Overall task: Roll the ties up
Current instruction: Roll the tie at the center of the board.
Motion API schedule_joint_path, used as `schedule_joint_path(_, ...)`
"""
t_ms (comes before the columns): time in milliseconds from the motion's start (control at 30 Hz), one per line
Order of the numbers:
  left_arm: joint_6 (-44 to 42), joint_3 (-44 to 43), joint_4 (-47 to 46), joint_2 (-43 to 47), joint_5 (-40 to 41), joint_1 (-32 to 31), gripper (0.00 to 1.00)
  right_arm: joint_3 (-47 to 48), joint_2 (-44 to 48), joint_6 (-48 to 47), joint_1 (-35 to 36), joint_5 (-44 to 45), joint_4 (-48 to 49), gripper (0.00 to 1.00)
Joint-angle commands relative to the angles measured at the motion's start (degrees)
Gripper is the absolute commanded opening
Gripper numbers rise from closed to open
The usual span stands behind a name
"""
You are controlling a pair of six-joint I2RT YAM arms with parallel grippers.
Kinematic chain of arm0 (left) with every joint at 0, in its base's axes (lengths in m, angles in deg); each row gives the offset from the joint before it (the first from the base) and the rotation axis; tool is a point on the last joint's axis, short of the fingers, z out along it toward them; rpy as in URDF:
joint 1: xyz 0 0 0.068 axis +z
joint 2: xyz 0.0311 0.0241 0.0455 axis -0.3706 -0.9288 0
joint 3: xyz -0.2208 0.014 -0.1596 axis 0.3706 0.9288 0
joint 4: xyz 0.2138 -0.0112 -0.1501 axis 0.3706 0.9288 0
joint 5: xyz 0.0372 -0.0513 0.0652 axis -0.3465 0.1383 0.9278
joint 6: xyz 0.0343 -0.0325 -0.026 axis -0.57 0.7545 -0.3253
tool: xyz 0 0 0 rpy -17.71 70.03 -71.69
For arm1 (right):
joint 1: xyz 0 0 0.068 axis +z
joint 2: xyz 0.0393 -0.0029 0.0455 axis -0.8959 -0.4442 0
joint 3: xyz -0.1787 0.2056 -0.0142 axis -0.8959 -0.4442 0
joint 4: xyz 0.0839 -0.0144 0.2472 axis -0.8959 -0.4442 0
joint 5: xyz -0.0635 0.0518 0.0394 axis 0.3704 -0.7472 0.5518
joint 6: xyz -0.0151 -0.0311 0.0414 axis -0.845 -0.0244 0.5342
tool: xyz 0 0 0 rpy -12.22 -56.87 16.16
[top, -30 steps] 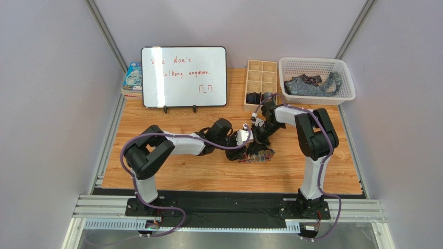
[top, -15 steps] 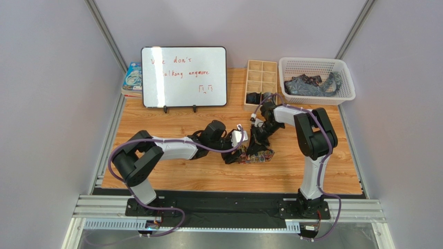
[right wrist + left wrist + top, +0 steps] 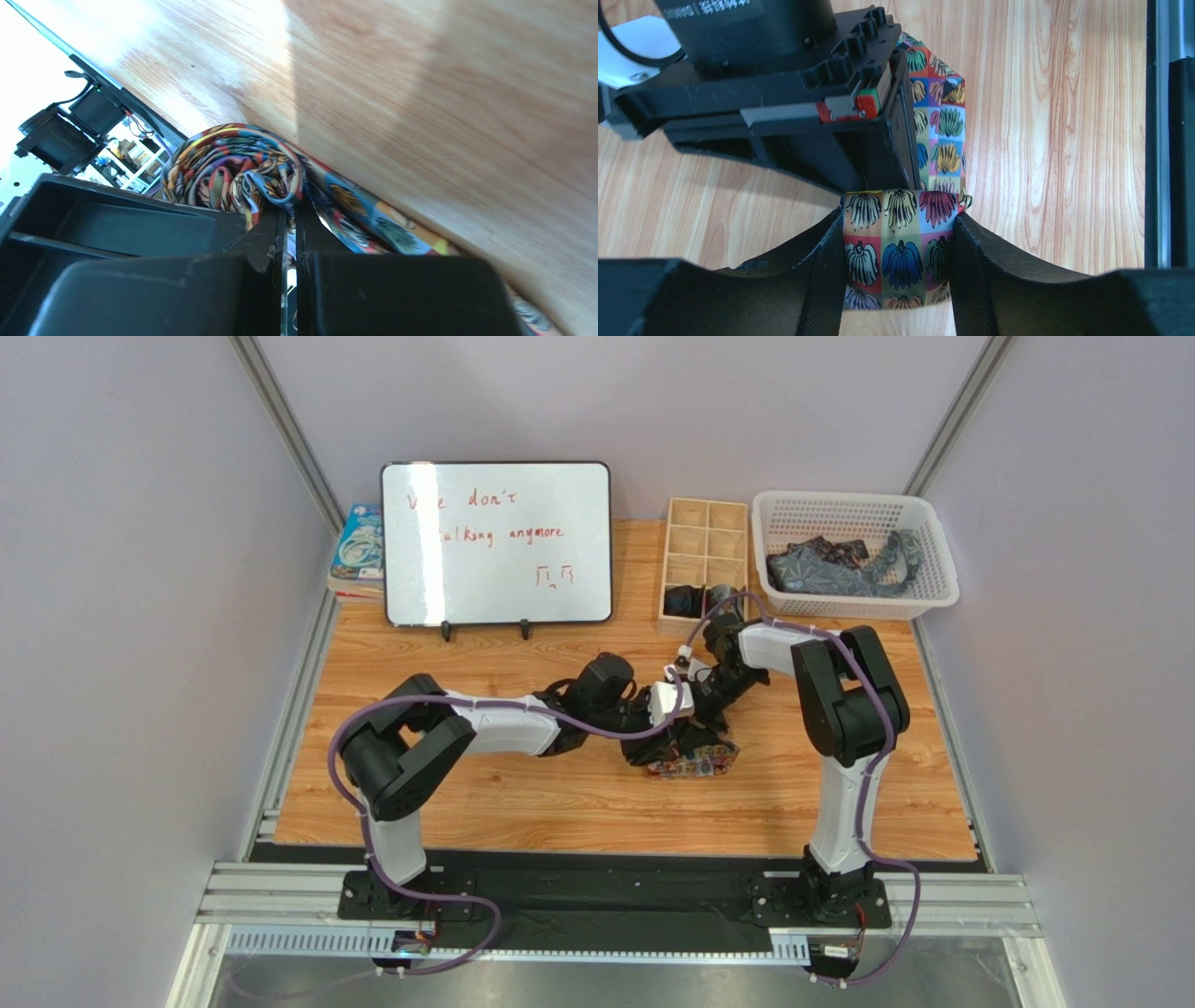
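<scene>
A multicoloured printed tie [image 3: 692, 753] lies partly rolled on the wooden table, mid-right. My left gripper [image 3: 671, 706] reaches it from the left. In the left wrist view the tie [image 3: 901, 259] spans the gap of the left gripper [image 3: 899, 234], and both fingers touch its edges. My right gripper [image 3: 699, 686] comes down from behind, and its black body [image 3: 780, 105] stands just beyond the tie. In the right wrist view the right gripper [image 3: 289, 210] is shut on a fold of the coiled tie [image 3: 231, 168]. Dark ties [image 3: 828, 567] lie in the basket.
A white basket [image 3: 937, 560] stands at the back right. Left of it is a wooden compartment box [image 3: 706, 532] with dark rolls [image 3: 687, 599] in its near cells. A whiteboard [image 3: 497, 543] on feet and a book [image 3: 359, 546] stand at the back left.
The left arm drew back to the left, then came right again onto the tie; its jaws widened briefly and closed back. The right gripper stayed pinched on the tie.
</scene>
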Motion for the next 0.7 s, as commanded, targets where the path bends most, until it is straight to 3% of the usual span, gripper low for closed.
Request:
schedule_joint_path(0, 0.2, -3.7, -3.0, -4.2, -1.8, -2.1, 0.54, -3.0, -1.9, -2.6, 1.1, 6.9, 6.3, 0.0)
schedule_joint_path(400, -8.3, -3.9, 12.5, -9.0, 1.9, -3.1, 0.47, -3.5, 1.6, -5.6, 0.3, -0.1, 6.7, 0.0)
schedule_joint_path(667, -11.4, -3.1, 18.7, -11.2, 3.0, -3.7, 0.42, -1.8, 3.0, -7.4, -2.0, -0.8, 3.0, 0.11)
